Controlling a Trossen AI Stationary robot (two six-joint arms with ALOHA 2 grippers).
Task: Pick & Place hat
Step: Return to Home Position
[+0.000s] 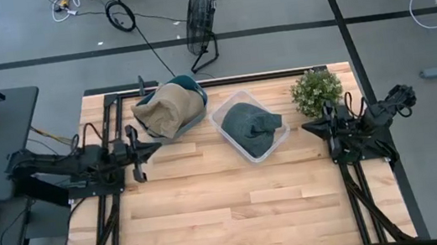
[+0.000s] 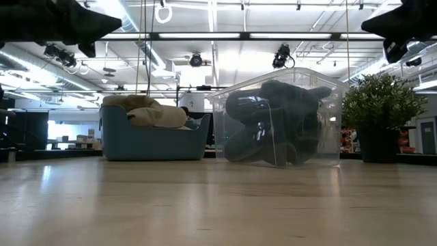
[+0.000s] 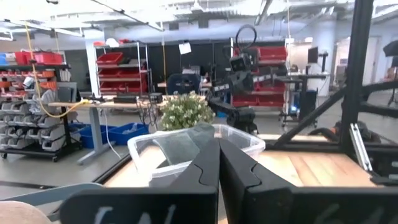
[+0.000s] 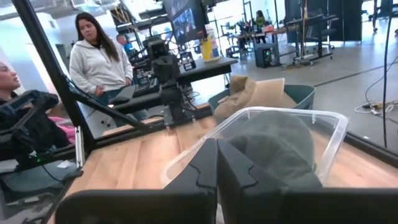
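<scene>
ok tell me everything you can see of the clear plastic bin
The clear plastic bin is rectangular, with rounded corners, a thickened rim and see-through walls, open-topped and upright. It stands on the light wooden table, turned askew to its edges, between the blue tub of tan caps and the potted green plant. Dark blue-grey caps fill it, heaped about to the rim.

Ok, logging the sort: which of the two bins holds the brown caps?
The blue bin, by the left gripper: brown caps heap over its rim. The transparent bin holds dark caps.
</scene>
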